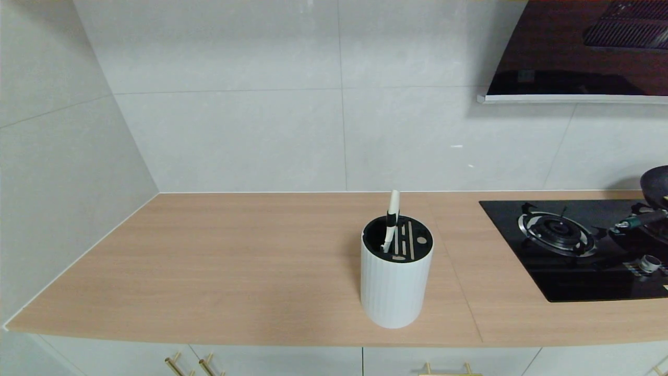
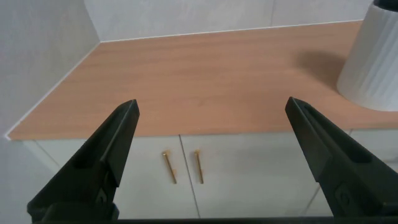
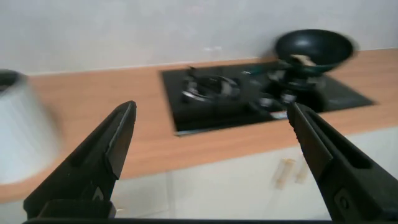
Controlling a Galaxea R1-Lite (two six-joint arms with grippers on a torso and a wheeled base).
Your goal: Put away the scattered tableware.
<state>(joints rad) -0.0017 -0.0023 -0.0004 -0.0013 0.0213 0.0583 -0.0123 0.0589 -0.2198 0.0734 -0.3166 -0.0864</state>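
the counter is the biggest thing in front of me, a long wooden top. both my arms hang out in front of it, low, near the cupboard doors. so the first risk is plain: if i raise either arm straight up, i may strike the counter's front edge.

the stove is set into the counter on my right. a careless sweep of my right arm across it could catch the burner grate or the knobs.

the holder, a tall white ribbed tub, stands near the counter's front edge, between the bare wood and the stove. tall and narrow as it is, i judge that a knock from either side could tip it, and it could then roll off the front.

the pan sits at the far right of the stove with its handle pointing inward. that handle is easy to snag.

my left pincer is spread wide and grasps nothing. my right pincer is spread wide too, and bare.

the tableware i can make out is one white-handled utensil. it leans in the top of the holder, at the rim of the round well beside the slots, and i cannot tell which opening it sits in. it rests loosely, so a bump to the holder could flip it out.

the cupboard handles just below the counter could hook a finger of my left pincer.
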